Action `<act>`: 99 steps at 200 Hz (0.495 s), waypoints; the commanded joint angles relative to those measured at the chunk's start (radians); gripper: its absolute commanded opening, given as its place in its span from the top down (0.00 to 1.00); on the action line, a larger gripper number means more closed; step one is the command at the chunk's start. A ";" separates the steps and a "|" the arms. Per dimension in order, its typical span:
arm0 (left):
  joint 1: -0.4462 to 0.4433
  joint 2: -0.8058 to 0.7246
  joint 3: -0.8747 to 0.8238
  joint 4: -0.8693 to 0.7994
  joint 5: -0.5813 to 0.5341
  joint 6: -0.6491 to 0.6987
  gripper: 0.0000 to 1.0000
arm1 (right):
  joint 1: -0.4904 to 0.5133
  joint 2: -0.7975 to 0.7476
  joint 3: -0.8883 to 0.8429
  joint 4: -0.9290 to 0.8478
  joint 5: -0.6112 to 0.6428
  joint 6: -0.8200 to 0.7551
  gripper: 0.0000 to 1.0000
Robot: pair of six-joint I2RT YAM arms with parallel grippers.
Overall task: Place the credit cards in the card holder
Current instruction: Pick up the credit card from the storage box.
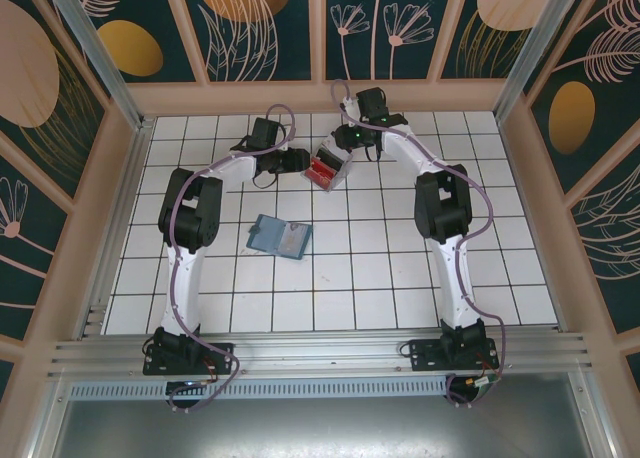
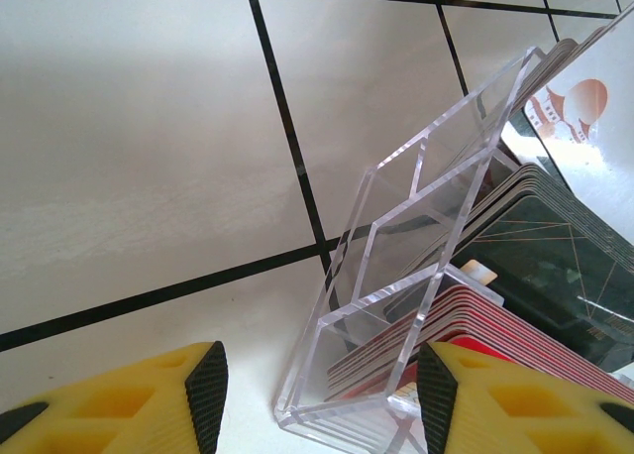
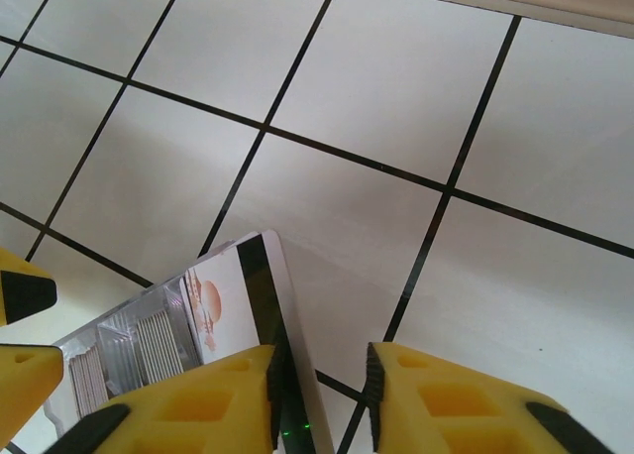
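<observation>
Clear acrylic tray point(image 2: 414, 181) holds thin glossy red credit cards point(image 2: 485, 320).

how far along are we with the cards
Nothing looks done: the holder lies open, no card visibly in it. In hand: the right gripper has its jaws around one pale card at the tray, a gap showing; the left gripper straddles the tray. Left: every card, red stack included.

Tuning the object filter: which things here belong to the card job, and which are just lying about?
Job: credit cards, card holder, the pale card between the right gripper fingers, clear tray the cards stand in.
Not job: tiled tabletop.
</observation>
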 commanded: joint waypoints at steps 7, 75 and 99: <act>0.002 0.007 -0.031 -0.078 -0.019 0.001 0.45 | -0.001 -0.064 0.018 0.002 0.024 -0.016 0.74; 0.001 0.006 -0.028 -0.077 -0.015 -0.002 0.45 | 0.004 -0.072 0.028 -0.007 0.013 -0.028 0.91; 0.002 0.006 -0.030 -0.076 -0.015 -0.003 0.45 | 0.004 -0.069 0.029 -0.010 0.001 -0.032 0.95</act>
